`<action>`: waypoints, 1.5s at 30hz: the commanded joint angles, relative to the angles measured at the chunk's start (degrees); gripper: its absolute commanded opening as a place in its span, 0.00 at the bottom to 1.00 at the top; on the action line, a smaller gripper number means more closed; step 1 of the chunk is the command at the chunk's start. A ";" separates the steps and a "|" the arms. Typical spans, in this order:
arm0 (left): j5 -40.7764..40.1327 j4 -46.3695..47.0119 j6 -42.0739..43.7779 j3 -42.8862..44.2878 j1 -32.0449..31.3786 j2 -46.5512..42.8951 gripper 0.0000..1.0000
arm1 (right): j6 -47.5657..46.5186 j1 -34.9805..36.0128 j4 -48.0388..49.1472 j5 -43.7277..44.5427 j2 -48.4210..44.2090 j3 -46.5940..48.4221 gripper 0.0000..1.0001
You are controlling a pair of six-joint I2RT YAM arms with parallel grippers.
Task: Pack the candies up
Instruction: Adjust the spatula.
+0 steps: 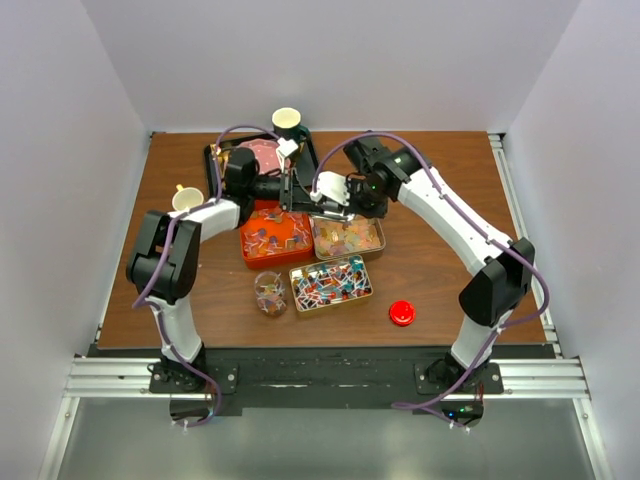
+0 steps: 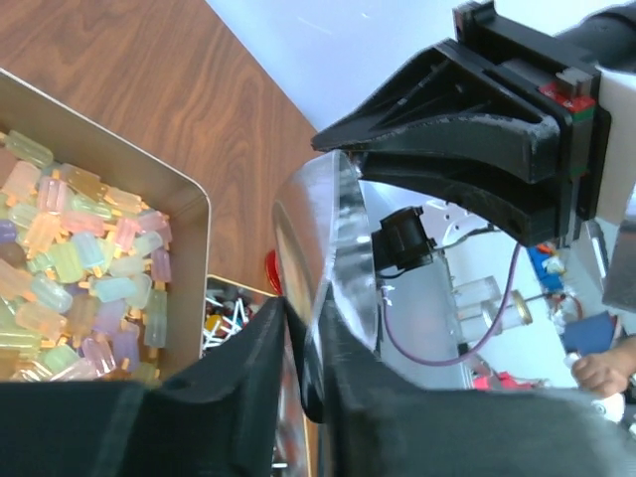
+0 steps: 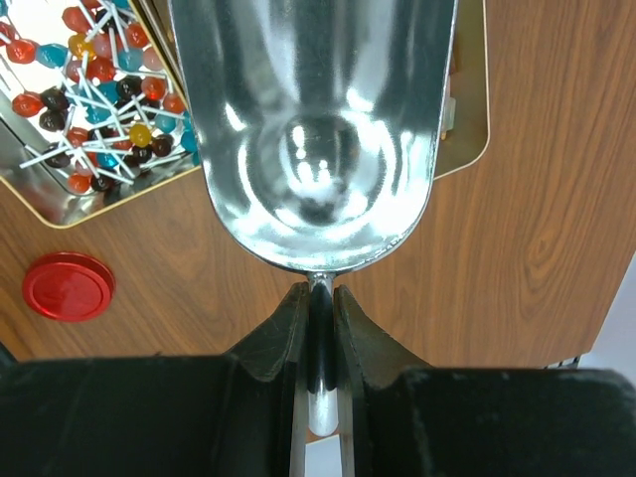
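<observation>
My right gripper [image 3: 318,294] is shut on the short handle of a shiny metal scoop [image 3: 313,149]. The bowl of the scoop has nothing in it. My left gripper [image 2: 306,314] pinches the scoop's thin front rim [image 2: 333,234], so both grippers meet above the trays [image 1: 305,192]. The candies lie below: pale pastel gummies [image 2: 70,278] in a metal tin, lollipop-style sweets [image 3: 94,94] in a second tin, and wrapped pieces in a red tray [image 1: 275,237]. A clear jar [image 1: 269,293] holds some candies.
A round red lid [image 1: 402,313] lies on the wood at the front right. A black tray [image 1: 215,155] with a pink item stands at the back. One mug is behind it and another [image 1: 187,199] is by the left arm.
</observation>
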 commanded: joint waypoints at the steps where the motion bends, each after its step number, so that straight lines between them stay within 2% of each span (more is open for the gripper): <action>1: 2.71 7.72 -4.37 -1.08 -0.17 -0.27 0.02 | 0.93 0.44 1.24 -0.10 -1.78 1.33 0.00; 3: 2.36 8.34 -4.55 -1.35 -0.17 -0.36 0.00 | 1.37 0.35 0.71 -0.72 -2.31 0.63 0.00; 5: 2.62 8.86 -4.90 -1.35 -0.08 -0.19 0.00 | 2.77 0.18 0.18 -2.12 -3.09 -0.07 0.20; 6: 3.14 9.74 -5.42 -1.35 -0.08 -0.01 0.00 | 3.21 -1.04 0.36 -3.69 -4.49 -1.03 0.40; 7: 3.32 9.83 -5.43 -1.26 -0.08 0.08 0.00 | 3.48 -2.01 0.10 -5.97 -5.29 -1.39 0.47; 9: 3.67 9.66 -5.51 -1.18 0.01 0.25 0.00 | 3.83 -5.34 0.18 -13.96 -7.91 -3.14 0.55; 11: 3.85 9.66 -5.34 -1.18 0.10 0.34 0.00 | 1.13 -7.55 1.05 -22.28 -10.03 -5.25 0.56; 13: 3.94 9.22 -5.25 -1.18 0.10 0.43 0.00 | -0.56 -9.32 3.59 -25.84 -14.42 -10.34 0.56; 15: 4.02 8.52 -4.81 -1.09 0.10 0.34 0.00 | -0.39 -9.41 10.87 -29.17 -17.93 -16.03 0.56; 17: 4.11 7.90 -4.20 -1.09 0.10 0.26 0.00 | 2.49 -9.40 17.54 -30.07 -21.46 -18.87 0.56; 20: 4.11 6.41 -3.23 -1.09 0.10 0.26 0.00 | 4.01 -9.49 17.68 -31.74 -20.33 -19.33 0.56; 28: 4.20 5.09 -2.53 -1.09 0.10 -0.01 0.00 | 3.92 -9.40 18.11 -30.52 -16.11 -17.92 0.53; 34: 4.11 4.74 -2.44 -1.09 0.10 -0.01 0.00 | 3.48 -9.32 17.49 -30.43 -13.82 -16.51 0.40; 45: 3.76 4.03 -2.09 -1.00 0.01 0.96 0.00 | 2.87 -7.91 17.94 -28.23 -13.82 -14.76 0.39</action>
